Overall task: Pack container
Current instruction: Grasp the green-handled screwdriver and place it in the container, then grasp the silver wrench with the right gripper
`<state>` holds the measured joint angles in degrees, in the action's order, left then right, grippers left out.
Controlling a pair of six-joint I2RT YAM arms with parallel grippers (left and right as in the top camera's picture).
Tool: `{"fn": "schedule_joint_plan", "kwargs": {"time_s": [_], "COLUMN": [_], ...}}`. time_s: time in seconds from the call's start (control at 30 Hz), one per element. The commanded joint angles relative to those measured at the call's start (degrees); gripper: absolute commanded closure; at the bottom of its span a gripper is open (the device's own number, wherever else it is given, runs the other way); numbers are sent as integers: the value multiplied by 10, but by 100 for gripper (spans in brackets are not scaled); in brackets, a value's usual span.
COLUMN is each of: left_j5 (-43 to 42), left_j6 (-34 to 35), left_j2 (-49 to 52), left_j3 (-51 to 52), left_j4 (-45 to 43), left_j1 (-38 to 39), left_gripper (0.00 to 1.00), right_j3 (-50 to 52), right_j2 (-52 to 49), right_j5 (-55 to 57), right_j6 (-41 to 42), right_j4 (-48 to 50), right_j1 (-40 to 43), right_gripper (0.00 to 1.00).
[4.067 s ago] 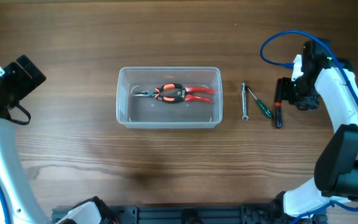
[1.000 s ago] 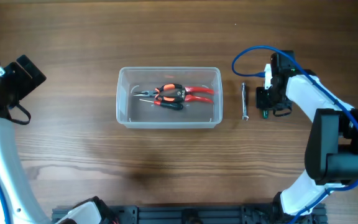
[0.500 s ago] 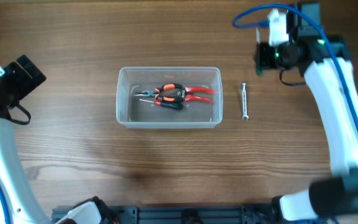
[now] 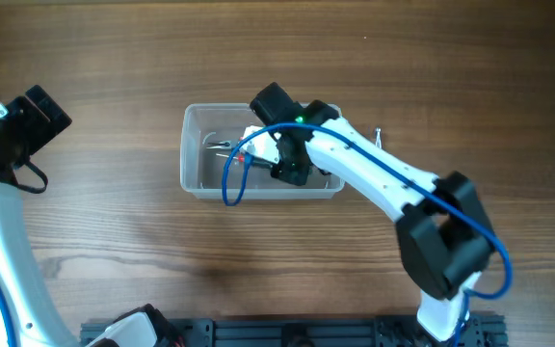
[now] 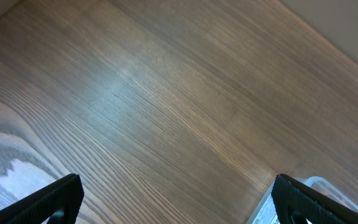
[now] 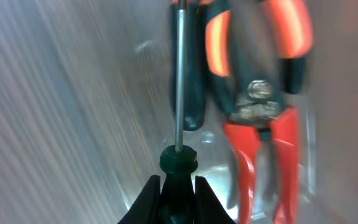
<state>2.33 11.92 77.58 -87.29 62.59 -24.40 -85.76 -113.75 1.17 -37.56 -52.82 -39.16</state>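
One clear container (image 4: 193, 166), one screwdriver (image 6: 178, 164) gripped in right jaws

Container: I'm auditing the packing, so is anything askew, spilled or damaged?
Nothing stands out. The container sits square and looks intact, with the pliers lying flat inside; the right claw holds a green screwdriver over it.

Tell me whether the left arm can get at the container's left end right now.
Likely yes: only bare table lies between the left gripper and the container; the right gripper, holding a screwdriver, hangs over its middle.
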Motion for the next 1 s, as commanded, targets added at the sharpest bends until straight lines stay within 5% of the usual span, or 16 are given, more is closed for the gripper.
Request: {"fn": "schedule_joint_plan", "kwargs": {"time_s": [0.0, 0.07, 0.1, 0.13, 0.23, 0.3, 0.47, 0.63, 0.8, 0.97], "left_j5": [3, 3, 3, 3, 3, 3, 3, 3, 3, 3], "left_j6": [5, 5, 5, 5, 5, 5, 5, 5, 5, 5], "left_j2": [1, 1, 1, 1, 1, 1, 1, 1, 0, 0], "left_j3": [-1, -1, -1, -1, -1, -1, -1, -1, -1, -1], "left_j4": [-2, -2, -2, -2, -2, -2, -2, -2, -2, -2], "left_j1": [-3, -3, -3, -3, -3, -3, -3, -3, -3, -3], "left_gripper": [0, 0, 0, 0, 0, 0, 0, 0, 0, 0], "right_j3": [-6, -6, -6, -8, -45, -78, -93, -66, 69, 101], "right_j2": [-49, -60, -60, -58, -28, 32, 223, 223, 119, 66], "right_j5": [0, 29, 49, 76, 149, 149, 108, -45, -47, -49], "right_j6": [-75, -75, -67, -37, 84, 113, 368, 499, 514, 510], "right_j4": [-5, -1, 2, 2, -18, -20, 55, -28, -13, 56], "right_j1": [-1, 1, 2, 2, 2, 4, 109, 316, 351, 349], "right_gripper": [96, 96, 71, 59, 37, 34, 33, 35, 43, 55]}}
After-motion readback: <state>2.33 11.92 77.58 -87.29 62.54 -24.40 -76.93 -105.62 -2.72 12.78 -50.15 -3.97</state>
